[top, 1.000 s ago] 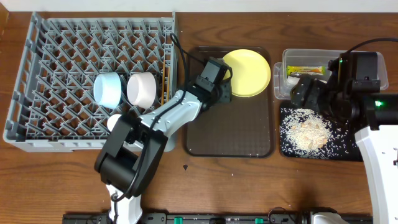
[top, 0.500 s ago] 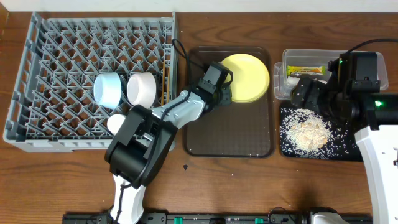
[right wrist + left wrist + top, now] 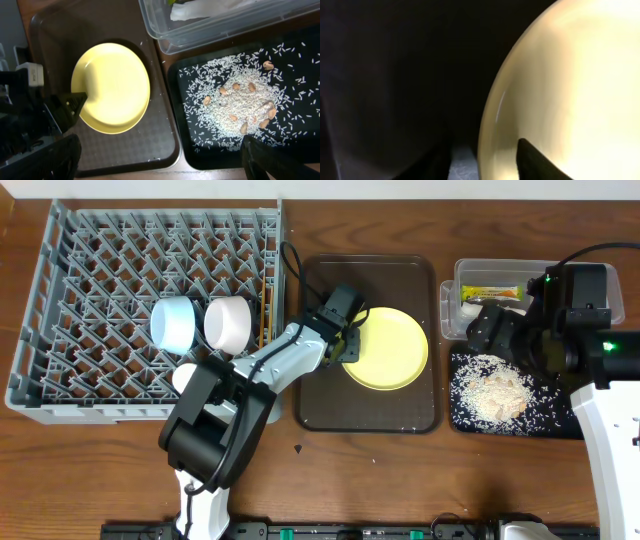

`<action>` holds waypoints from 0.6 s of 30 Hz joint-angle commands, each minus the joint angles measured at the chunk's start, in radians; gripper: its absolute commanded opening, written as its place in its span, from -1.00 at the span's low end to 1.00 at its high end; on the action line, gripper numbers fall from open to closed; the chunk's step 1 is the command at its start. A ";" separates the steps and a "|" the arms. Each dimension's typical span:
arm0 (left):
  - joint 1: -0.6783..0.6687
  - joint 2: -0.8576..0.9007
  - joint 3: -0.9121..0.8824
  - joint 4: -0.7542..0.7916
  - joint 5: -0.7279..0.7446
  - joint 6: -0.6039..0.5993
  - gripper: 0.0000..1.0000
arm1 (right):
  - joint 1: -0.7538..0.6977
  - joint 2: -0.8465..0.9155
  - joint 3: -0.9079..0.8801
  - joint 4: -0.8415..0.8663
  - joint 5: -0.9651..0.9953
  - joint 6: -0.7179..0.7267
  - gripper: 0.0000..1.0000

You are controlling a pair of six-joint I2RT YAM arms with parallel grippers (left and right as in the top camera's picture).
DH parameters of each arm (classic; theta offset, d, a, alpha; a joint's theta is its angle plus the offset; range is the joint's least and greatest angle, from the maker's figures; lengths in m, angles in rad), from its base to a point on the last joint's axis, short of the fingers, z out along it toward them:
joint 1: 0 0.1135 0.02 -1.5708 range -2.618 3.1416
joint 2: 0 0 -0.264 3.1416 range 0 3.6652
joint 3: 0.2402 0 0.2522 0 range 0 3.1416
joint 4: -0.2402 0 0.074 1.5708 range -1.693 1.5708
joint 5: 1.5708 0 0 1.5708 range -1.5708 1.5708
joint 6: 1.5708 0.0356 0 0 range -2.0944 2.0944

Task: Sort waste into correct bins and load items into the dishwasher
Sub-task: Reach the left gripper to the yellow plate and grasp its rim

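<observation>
Over brown tray (image 3: pixel 350 408), left arm (image 3: pixel 290 355) lies outstretched, tool (image 3: pixel 350 344) (open) around yellow plate's rim.

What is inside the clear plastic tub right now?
A green-and-yellow wrapper and a white scrap lie in the clear tub. The right arm covers its front part, so anything there is hidden.

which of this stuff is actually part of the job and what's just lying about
Job: yellow plate, blue bowl, white bowl, chopsticks, dish rack, wrapper, rice crumbs, clear tub, black tray.
Lying about: brown serving tray, wooden table.
</observation>
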 commanded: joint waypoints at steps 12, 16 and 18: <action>0.080 0.039 -0.023 -0.018 0.318 0.105 -0.59 | 0.002 0.000 0.006 0.000 -0.005 0.003 0.99; 0.098 0.049 -0.028 -0.027 0.334 0.109 -0.85 | 0.002 0.000 0.006 0.000 -0.005 0.003 0.98; 0.106 0.046 -0.028 -0.041 0.334 0.111 -0.85 | 0.002 0.000 0.006 0.000 -0.005 0.003 0.98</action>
